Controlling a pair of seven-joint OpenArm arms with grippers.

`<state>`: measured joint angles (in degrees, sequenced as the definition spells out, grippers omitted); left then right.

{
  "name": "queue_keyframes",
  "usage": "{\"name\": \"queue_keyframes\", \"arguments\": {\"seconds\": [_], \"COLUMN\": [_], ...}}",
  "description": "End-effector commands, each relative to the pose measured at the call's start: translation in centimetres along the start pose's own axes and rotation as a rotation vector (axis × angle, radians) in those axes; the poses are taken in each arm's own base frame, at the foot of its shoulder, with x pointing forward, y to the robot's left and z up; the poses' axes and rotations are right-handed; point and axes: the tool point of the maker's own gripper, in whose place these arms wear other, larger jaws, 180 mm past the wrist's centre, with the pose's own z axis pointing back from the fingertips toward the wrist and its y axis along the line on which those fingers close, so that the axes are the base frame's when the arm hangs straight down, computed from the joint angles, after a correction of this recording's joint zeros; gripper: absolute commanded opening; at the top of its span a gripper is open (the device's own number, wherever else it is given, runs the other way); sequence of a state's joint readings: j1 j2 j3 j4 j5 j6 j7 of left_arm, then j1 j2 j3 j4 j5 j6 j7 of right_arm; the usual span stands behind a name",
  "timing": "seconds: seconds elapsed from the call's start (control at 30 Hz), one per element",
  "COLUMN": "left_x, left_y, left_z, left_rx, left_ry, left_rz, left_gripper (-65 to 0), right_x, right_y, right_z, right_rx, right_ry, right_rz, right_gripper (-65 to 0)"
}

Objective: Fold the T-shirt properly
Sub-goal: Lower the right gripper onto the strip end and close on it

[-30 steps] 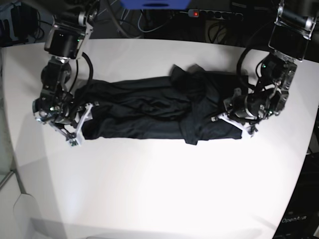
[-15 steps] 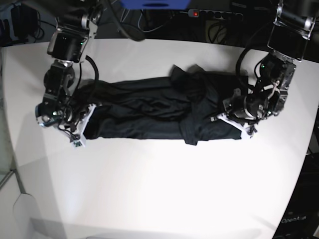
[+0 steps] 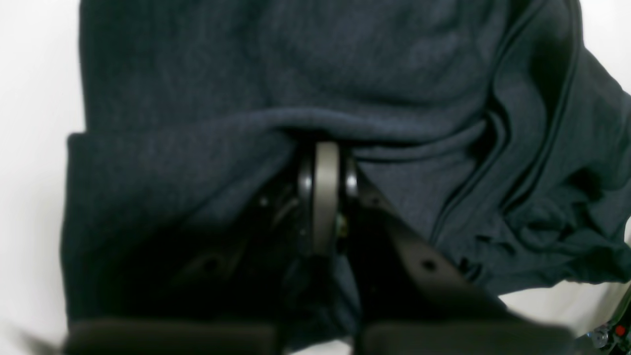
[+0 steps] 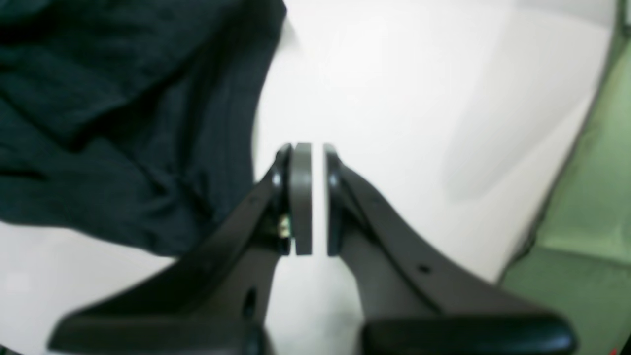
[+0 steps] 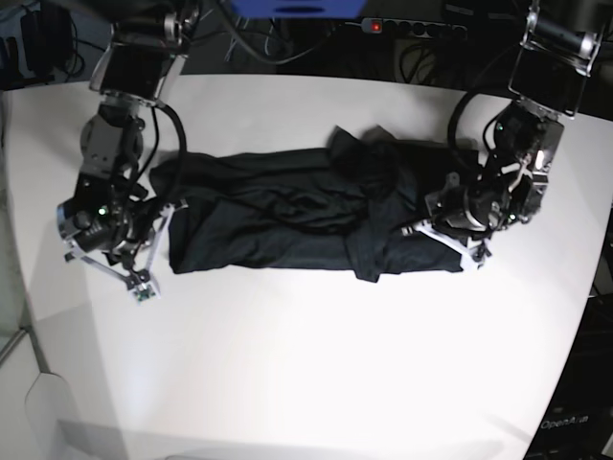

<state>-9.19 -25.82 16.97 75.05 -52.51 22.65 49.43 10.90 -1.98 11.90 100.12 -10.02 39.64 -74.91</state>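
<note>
The black T-shirt (image 5: 287, 216) lies as a long folded strip across the white table (image 5: 316, 364). My left gripper (image 5: 431, 228) sits low at its right end, by the bunched part. In the left wrist view that gripper (image 3: 325, 148) is shut, with T-shirt (image 3: 345, 64) fabric draped over its tip and caught between the fingers. My right gripper (image 5: 142, 278) is just off the strip's left end. The right wrist view shows it (image 4: 313, 148) shut to a thin slit over bare table (image 4: 394, 74), holding nothing, with the T-shirt (image 4: 98, 123) to its left.
A power strip (image 5: 412, 27) and cables run behind the table's far edge. A blue object (image 5: 297, 8) hangs at the top centre. Green floor (image 4: 591, 197) shows past the table edge beside my right gripper.
My right gripper has closed from wide open and pulled back off the shirt's left end, which now lies flat. The left gripper has stayed shut in place.
</note>
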Motion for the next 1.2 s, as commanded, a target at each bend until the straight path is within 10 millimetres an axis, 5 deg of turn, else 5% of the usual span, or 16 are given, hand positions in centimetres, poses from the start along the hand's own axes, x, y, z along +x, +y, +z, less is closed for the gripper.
{"name": "queue_keyframes", "arguments": {"seconds": [0.0,0.2,0.43,1.0,1.17], "left_x": [-2.4,-2.4,-2.5,-2.4,-2.4], "left_y": [2.3,2.7,2.5,2.3,2.3], "left_z": [-0.6,-0.5,-0.6,-0.6,-0.6], "left_rx": [0.092,0.099,0.096,0.092,0.091], "left_ry": [0.074,0.073,0.076,0.074,0.072], "left_rz": [0.006,0.003,0.003,0.003,0.003], "left_gripper": [-65.0,-65.0,-65.0,-65.0,-65.0], "right_x": [1.3,0.5,-0.4,-0.6,-0.3], "right_y": [-0.4,0.3,-0.7,0.5,0.4], "right_z": [0.8,-0.9,-2.3,-3.8,-3.6], "right_rx": [-0.014,0.029,0.050,0.101,0.096], "right_ry": [-0.040,0.003,-0.027,-0.028,-0.054], "right_rz": [0.010,0.009,-0.085,-0.099,-0.101], "right_gripper": [-63.1,-59.6,-39.3,-37.3,-25.7]}}
